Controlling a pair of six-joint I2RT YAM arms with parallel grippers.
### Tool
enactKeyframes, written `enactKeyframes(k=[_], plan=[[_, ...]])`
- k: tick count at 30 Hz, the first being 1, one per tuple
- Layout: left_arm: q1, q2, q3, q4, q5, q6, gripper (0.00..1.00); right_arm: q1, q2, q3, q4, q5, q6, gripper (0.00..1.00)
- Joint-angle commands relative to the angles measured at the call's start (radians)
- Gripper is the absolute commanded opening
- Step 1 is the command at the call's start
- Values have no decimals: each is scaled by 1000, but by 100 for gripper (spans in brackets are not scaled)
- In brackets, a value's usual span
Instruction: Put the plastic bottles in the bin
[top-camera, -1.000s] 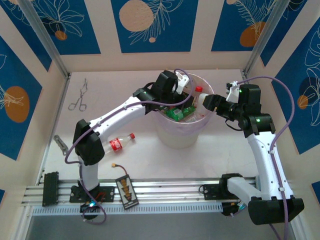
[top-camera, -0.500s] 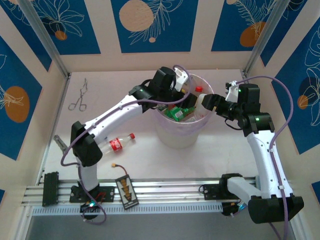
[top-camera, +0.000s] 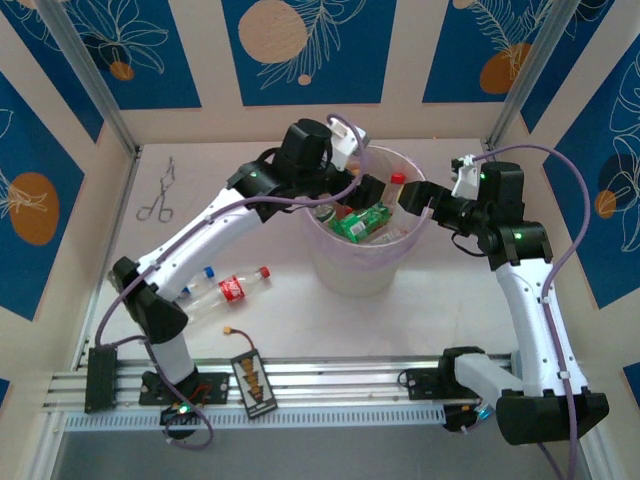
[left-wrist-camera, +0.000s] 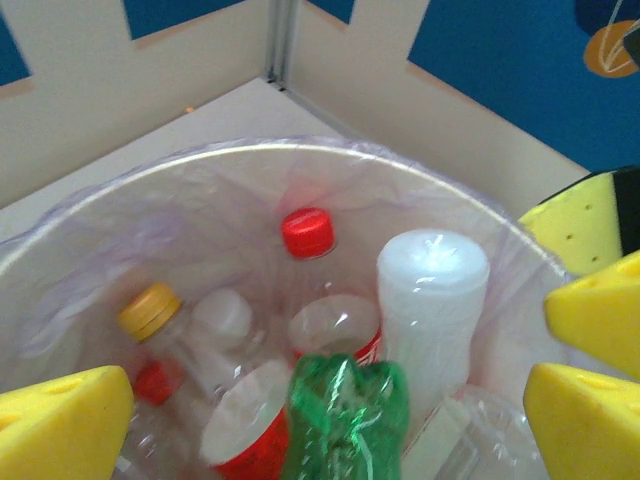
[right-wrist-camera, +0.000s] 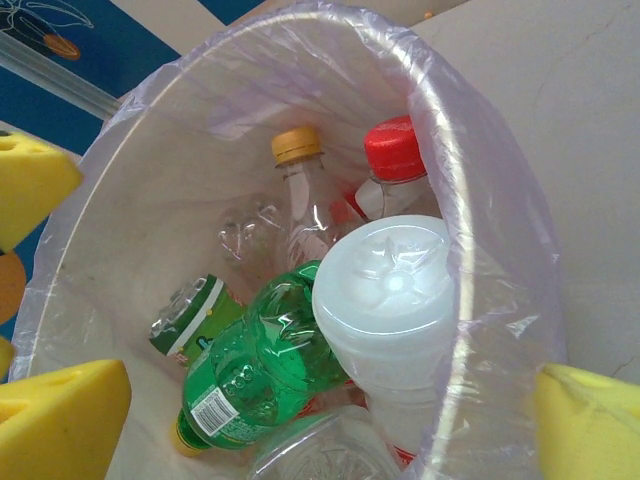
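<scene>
Left hand (top-camera: 368, 190) and right hand (top-camera: 414, 199), both spread and empty, crowd the bin (top-camera: 350, 272); colliding or tipping it could spill the bottles (right-wrist-camera: 262, 370)

Left tool (top-camera: 368, 189) and right tool (top-camera: 413, 200) face each other, tilted downward, jaws spread wide, nothing held.

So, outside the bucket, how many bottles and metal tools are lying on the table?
Bottles: 2 (red-labelled bottle, blue-capped bottle beside it)
Metal forceps: 1
Other metal tool: 1
Total: 4
</scene>
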Motion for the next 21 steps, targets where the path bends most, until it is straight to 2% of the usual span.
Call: enactKeyframes(k=[1,7,11,14,21], plan=[[53,-113,29,-135,-87,12,100,-2,-22,2,57,4,-35,99],[187,-277,-112,-307,-165,-65,100,-1,-53,-44,165,17,-56,99],[329,-406,-320,-347,-148,-184,100,-3,-76,-45,196,33,-102,99],[401,-491,-478,-355,-167,-285,100,-6,-79,-34,197,39,-126,99],[426,-590,-725,-429,-279,-456,100,-14,-83,-27,185,26,-144,99]])
